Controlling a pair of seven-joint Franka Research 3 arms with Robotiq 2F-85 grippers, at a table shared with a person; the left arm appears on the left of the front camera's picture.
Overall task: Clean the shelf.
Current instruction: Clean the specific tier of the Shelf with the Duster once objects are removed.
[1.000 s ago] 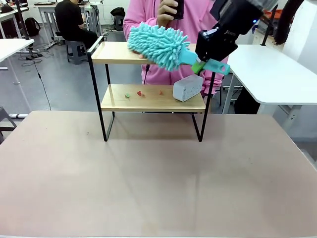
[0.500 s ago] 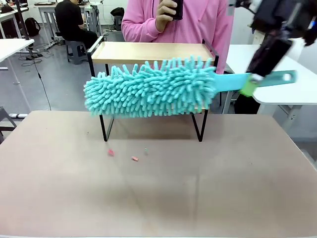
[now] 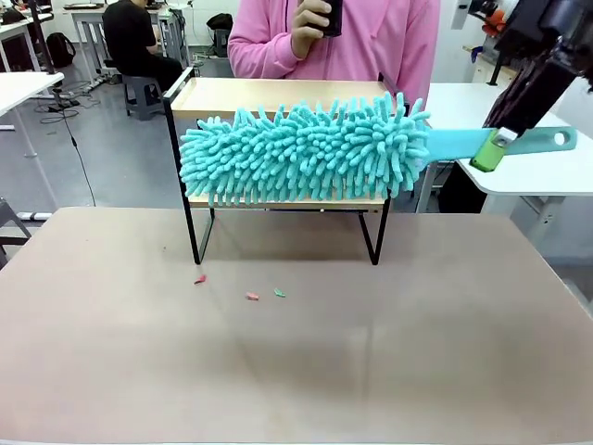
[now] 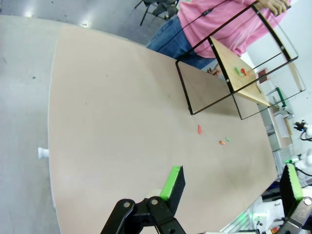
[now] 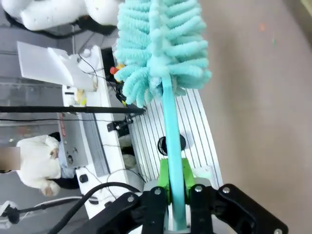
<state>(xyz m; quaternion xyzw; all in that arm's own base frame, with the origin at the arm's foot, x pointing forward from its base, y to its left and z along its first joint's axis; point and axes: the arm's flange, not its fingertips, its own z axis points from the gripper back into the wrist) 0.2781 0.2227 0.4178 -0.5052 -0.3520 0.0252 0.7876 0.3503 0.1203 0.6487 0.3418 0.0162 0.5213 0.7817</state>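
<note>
Duster (image 3: 306, 153), handle clenched in the right gripper (image 3: 491, 148), lay level, long axis running toward 9 o'clock across the front of the shelf (image 3: 278, 93) at the table's (image 3: 296, 371) 12 o'clock; left gripper (image 4: 233, 179) gaped empty, farther off.

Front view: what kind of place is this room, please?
Probably a robotics lab or workshop: white work tables, cables across the grey floor, a seated person farther off, and the right gripper shut on a duster.

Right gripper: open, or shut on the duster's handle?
Shut on it: in the right wrist view, the right gripper presses both green pads against the duster's handle.
</note>
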